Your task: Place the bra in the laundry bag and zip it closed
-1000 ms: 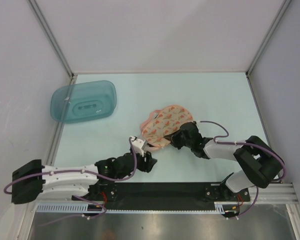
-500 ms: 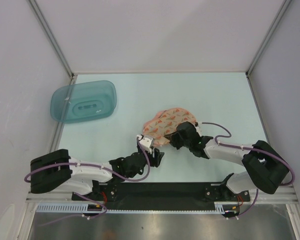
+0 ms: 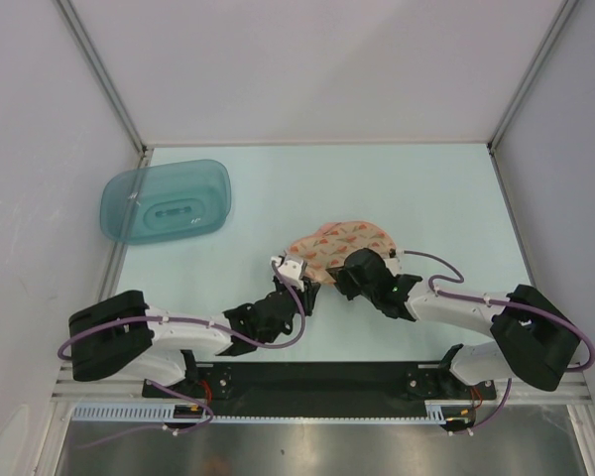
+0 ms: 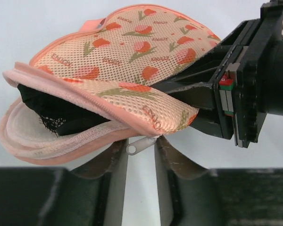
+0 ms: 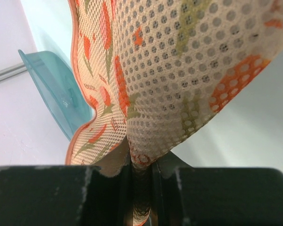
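Observation:
The peach laundry bag (image 3: pixel 342 238) lies mid-table, lifted at its near edge. In the left wrist view the bag (image 4: pixel 132 56) gapes on its left side, and the black bra (image 4: pixel 61 113) shows inside the gap. Its pale zip pull (image 4: pixel 140 146) sits between the still-closing fingers of my left gripper (image 4: pixel 141 153), which meets the bag's near left rim (image 3: pixel 302 290). My right gripper (image 3: pixel 345 270) is shut on the bag's near right edge. A fold of mesh (image 5: pixel 179 70) runs down between its fingers (image 5: pixel 140 174).
A teal translucent tub (image 3: pixel 167 201) stands upright at the far left, also behind the bag in the right wrist view (image 5: pixel 52 94). Frame posts and white walls bound the table on three sides.
My left gripper has moved right and forward up to the bag's near rim. The bag sits about where it was, its near edge lifted a little, and the right gripper has risen slightly with it.

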{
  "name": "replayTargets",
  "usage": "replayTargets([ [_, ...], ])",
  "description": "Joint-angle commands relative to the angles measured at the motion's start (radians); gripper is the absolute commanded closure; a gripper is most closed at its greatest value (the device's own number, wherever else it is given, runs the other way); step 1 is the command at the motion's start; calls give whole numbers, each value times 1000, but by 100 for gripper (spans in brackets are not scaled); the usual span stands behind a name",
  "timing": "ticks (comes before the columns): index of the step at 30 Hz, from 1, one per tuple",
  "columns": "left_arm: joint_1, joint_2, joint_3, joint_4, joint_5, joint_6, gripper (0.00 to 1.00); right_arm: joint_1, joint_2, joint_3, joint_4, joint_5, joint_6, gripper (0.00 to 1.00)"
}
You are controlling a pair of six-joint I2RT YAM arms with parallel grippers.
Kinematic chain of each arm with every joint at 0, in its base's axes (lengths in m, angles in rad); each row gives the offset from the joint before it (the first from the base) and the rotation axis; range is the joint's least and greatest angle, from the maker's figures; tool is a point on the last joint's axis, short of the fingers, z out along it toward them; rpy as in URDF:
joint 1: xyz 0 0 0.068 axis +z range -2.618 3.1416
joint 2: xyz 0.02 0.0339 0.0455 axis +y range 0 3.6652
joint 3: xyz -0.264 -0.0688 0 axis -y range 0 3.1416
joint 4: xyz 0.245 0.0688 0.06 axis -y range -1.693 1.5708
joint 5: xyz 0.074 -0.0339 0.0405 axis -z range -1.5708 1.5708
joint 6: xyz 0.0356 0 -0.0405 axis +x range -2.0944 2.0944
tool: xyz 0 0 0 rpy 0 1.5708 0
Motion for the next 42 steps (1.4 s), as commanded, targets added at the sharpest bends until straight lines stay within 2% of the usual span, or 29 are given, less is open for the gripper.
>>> replayTargets([
  [1,23,4,51,38,11,-9,75,22,-8,7,-4,24,20,87],
  [3,32,4,56,20,17,-12,86,22,-8,4,-4,24,19,88],
  [4,41,4,58,8,17,-18,98,24,-8,1,-4,24,16,89],
  [5,44,2,59,-5,17,-30,100,24,-11,-2,-4,24,11,89],
  [9,67,-22,48,-84,49,-48,100,10,-39,-24,-27,33,-18,90],
  [13,74,-83,-13,-68,110,-44,100,-14,-74,-64,-35,44,-38,94],
  [17,77,-159,-83,-91,161,-33,100,-71,-111,-74,-50,36,-136,95],
  [22,109,-245,-128,-149,215,-25,100,-151,-140,-64,-48,-1,-381,96],
  [24,130,-257,-145,-158,277,-21,100,-212,-129,-53,-31,-76,-481,96],
  [25,158,-257,-146,-170,299,-21,100,-243,-120,-44,-11,-122,-584,96],
  [26,172,-249,-146,-175,364,-15,100,-295,-88,-33,0,-224,-648,95],
  [28,205,-222,-145,-163,437,8,100,-341,-50,13,0,-309,-812,91],
  [29,210,-211,-142,-132,525,17,100,-371,-13,28,-9,-402,-860,90],
  [32,213,-122,-88,-111,647,33,100,-396,29,76,-95,-423,-972,89],
  [34,213,-44,-61,-45,753,-1,100,-430,39,90,-118,-470,-993,84],
  [38,212,85,-15,50,822,-78,100,-504,49,67,-123,-579,-952,61],
  [39,210,102,-1,61,843,-87,100,-514,23,53,-126,-593,-937,40],
  [42,202,153,53,80,859,-108,100,-519,-84,-51,-106,-608,-845,13],
])
